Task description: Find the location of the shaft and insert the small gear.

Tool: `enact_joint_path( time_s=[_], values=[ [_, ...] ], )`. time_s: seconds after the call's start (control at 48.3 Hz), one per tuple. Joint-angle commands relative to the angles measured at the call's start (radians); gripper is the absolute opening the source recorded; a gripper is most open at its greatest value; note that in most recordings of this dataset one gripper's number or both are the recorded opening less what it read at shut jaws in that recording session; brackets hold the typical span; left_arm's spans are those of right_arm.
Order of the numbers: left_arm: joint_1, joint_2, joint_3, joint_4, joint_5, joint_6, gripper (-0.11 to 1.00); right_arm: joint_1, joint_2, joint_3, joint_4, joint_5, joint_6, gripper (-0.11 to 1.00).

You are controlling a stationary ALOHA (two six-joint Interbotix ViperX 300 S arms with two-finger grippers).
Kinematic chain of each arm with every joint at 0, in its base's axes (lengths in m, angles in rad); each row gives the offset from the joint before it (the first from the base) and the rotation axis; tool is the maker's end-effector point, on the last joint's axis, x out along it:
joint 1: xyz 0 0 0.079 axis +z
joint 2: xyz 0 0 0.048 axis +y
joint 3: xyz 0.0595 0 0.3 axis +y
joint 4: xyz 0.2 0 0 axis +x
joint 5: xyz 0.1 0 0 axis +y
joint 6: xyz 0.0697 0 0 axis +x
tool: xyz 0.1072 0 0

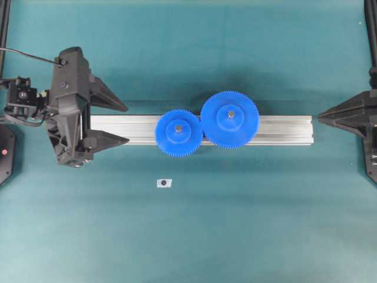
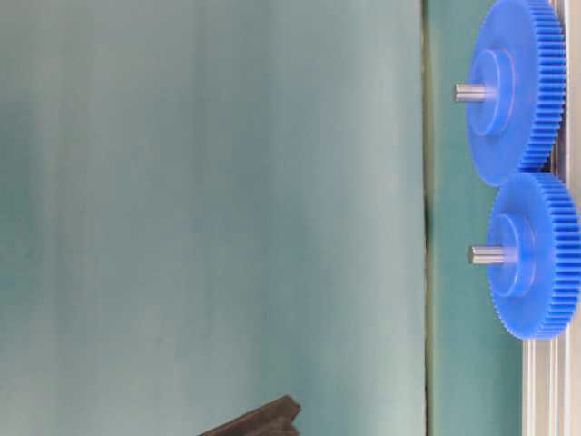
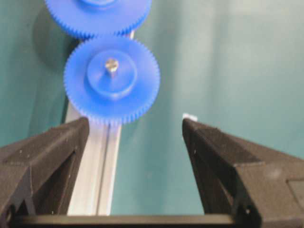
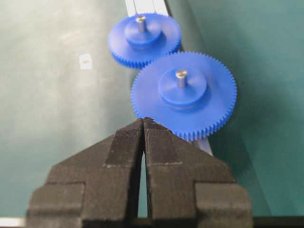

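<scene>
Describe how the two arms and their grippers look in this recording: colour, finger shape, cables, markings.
Both are matte black. The left gripper has two long wedge-shaped fingers tapering to points, with a grainy, printed-looking surface. A thin black cable runs to its wrist block, and a small red dot shows near the frame's left edge. The right gripper has the same wedge fingers, with ribbed inner pads.

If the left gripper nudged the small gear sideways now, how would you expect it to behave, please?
The small gear would probably not slide: the shaft pokes through its hub. It would likelier spin, and its teeth meet the larger gear, so that might turn too. It looks like rigid plastic, unlikely to flex.
</scene>
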Motion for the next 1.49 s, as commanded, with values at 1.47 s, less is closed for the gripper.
enact_joint_path(
  time_s=[1.47],
  values=[
    [0.0,-0.058,0.012,0.003,-0.003,0.0,0.79,0.002,0.006,-0.003,0.002,-0.009,0.009,0.05]
  ],
)
